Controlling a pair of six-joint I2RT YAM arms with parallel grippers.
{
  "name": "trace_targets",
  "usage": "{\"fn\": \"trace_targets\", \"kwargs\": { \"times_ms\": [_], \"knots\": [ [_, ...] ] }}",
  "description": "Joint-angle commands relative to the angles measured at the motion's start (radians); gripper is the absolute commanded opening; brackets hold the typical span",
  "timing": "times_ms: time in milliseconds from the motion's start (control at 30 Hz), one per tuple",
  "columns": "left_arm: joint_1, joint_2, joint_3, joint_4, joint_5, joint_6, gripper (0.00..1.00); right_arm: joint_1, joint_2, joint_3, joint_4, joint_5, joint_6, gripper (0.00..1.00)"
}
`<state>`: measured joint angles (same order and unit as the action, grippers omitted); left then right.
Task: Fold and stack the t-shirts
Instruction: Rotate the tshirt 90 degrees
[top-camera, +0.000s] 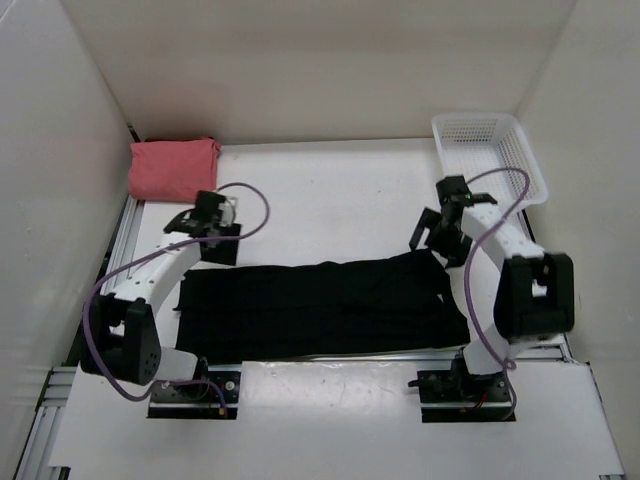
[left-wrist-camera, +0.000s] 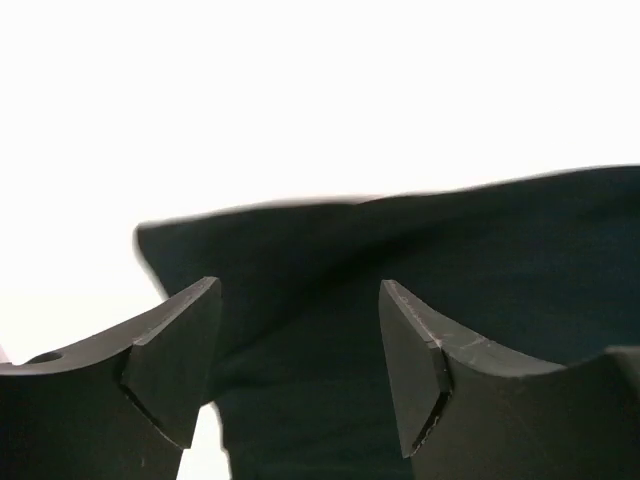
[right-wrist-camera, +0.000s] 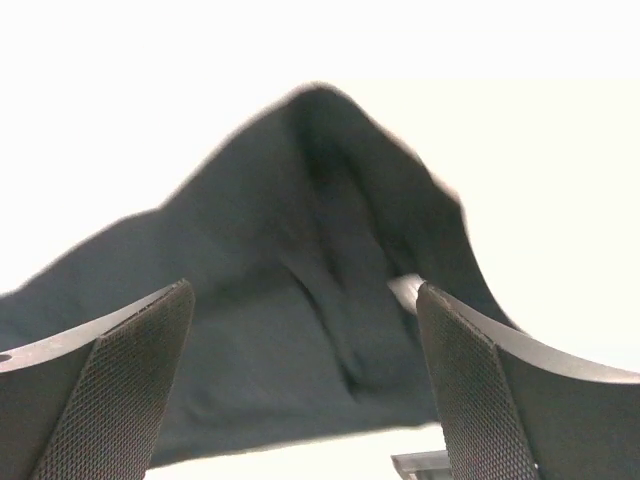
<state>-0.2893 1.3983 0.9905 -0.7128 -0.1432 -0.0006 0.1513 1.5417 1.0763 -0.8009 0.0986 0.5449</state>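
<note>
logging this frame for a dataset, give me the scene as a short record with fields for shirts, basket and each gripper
black shirt: laid out wide along the near edge of the table, apart from the pink one
pink shirt: folded, far left corner, nothing on it
basket: white mesh, far right corner, no cloth visible in it
left gripper: open, at the black shirt's left end, holding nothing
right gripper: open, at its right end, holding nothing
stacking: not yet done
</note>
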Motion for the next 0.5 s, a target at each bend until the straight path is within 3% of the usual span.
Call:
{"fn": "trace_targets", "kwargs": {
  "times_ms": [0, 267, 433, 467],
  "knots": [
    [0.139, -0.061, -0.124, 0.042, -0.006, 0.001, 0.75, 0.010, 0.138, 0.129, 0.055, -0.025, -0.025, 0.95],
    [0.424, 0.106, -0.082, 0.156, -0.039, 0.001, 0.76, 0.071, 0.326, 0.157, 0.085, 0.012, 0.076, 0.93],
    [0.453, 0.159, -0.125, 0.156, -0.044, 0.001, 0.75, 0.080, 0.373, 0.166, 0.085, 0.012, 0.086, 0.71],
    [0.453, 0.145, -0.137, 0.165, -0.044, 0.001, 0.75, 0.080, 0.383, 0.166, 0.085, 0.022, 0.086, 0.61]
  ]
}}
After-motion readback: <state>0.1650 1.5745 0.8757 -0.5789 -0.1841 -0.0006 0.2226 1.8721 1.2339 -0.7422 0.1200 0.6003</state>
